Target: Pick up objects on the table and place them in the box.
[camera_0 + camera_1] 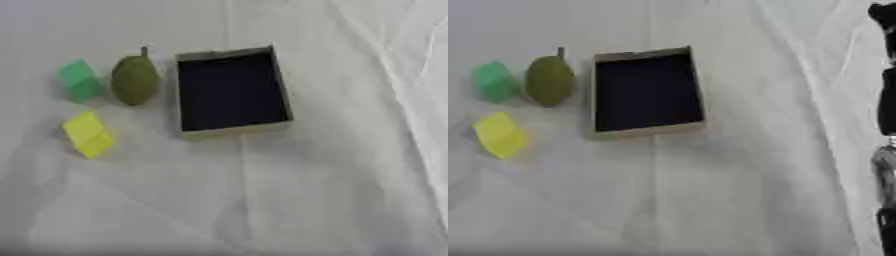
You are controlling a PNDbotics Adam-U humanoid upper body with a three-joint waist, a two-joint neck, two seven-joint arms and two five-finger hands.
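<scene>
On the white cloth, no hand is seen, so the fingers cannot be told.

At the right edge only a black and silver arm (885, 115) is shown. Three small things are laid left of the empty box (229, 90), none put in. The green block (79, 80) and yellow block (88, 133) are likely light and stiff, best pinched by flat sides. The pear-shaped fruit (135, 80) may be slippery, best cupped round its middle.

Box (233, 131): tan walls, dark black inside. Pear (135, 80): dull olive green, dark stem. Block (80, 81): bright green. Other block (88, 134): yellow. Cloth (306, 190): plain white. Arm (885, 110): black, silver.
</scene>
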